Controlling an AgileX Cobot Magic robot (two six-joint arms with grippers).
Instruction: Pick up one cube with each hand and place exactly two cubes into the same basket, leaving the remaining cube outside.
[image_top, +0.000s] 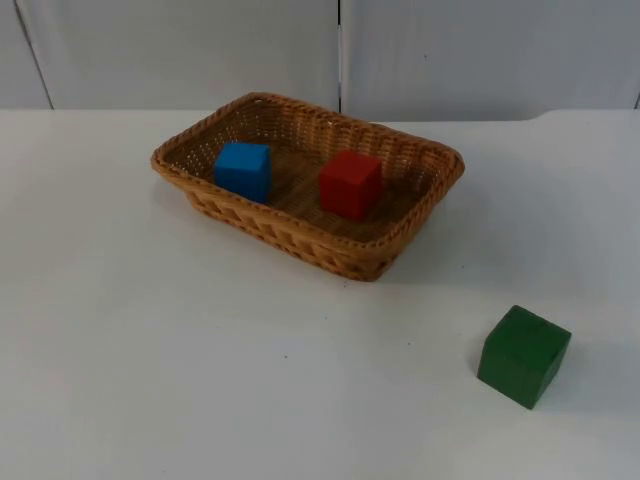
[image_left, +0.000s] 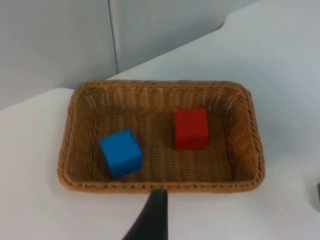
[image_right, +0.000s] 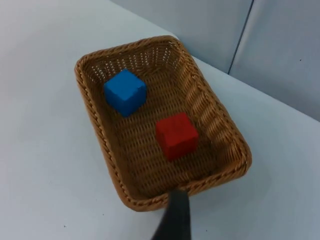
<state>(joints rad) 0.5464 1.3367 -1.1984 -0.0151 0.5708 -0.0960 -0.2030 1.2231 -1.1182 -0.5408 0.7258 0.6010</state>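
Blue cube (image_top: 243, 169) and red cube (image_top: 350, 183) sit in the basket (image_top: 400, 245), just ahead of both grippers; I cannot tell either's opening. Bumping the basket could spill a cube; the green cube (image_top: 523, 355) stays outside.

A wicker basket (image_top: 300, 240) sat on the white table (image_top: 150, 380) in the upper middle of the frame, close to the grey wall (image_top: 180, 50). Inside it, a blue cube (image_top: 243, 169) rested toward the left and a red cube (image_top: 350, 184) toward the right, apart from each other. A green cube (image_top: 523, 355) lay on the table at the lower right, well apart from the basket.
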